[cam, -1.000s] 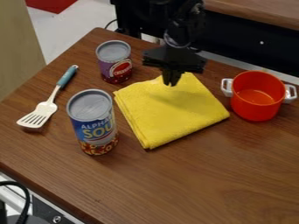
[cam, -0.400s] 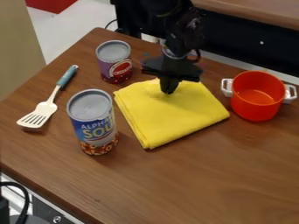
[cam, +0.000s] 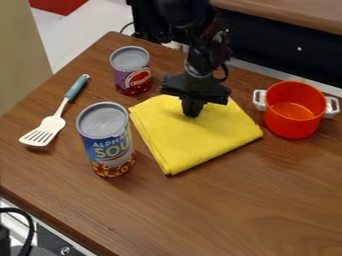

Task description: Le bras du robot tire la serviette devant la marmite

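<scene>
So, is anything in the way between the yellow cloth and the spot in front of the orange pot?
Nothing visible stands between the cloth and the space before the pot. The two cans are on the cloth's other side.

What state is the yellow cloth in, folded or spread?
Folded: the yellow cloth lies as a compact, four-cornered pad, with stacked layers showing along its left edge.

Tall soup can [cam: 107, 140] upright, left-centre; small can [cam: 131, 71] upright behind it. Spatula [cam: 55, 114] flat beside them, slotted end nearer.
</scene>
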You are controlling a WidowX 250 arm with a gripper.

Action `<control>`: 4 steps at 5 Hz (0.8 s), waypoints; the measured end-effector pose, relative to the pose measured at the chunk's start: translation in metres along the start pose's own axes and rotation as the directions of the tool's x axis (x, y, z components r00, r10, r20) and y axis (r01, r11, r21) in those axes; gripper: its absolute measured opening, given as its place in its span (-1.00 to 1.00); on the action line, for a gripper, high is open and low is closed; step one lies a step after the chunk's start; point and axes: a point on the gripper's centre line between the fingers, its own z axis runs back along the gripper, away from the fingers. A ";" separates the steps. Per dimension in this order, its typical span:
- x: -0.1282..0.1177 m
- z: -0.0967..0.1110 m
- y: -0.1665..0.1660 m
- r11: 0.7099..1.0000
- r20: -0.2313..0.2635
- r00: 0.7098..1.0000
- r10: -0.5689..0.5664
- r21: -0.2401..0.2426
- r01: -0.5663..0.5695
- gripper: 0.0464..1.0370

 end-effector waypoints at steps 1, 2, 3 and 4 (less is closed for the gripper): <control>-0.014 0.005 -0.008 1.000 -0.009 1.000 -0.015 -0.011 0.015 -0.99; -0.030 0.013 -0.020 0.999 -0.007 0.999 -0.036 -0.033 0.036 -0.99; -0.047 0.018 -0.032 0.999 0.017 0.999 -0.030 -0.041 0.030 -0.99; -0.064 0.026 -0.047 0.997 -0.005 1.000 -0.019 -0.074 0.019 -0.99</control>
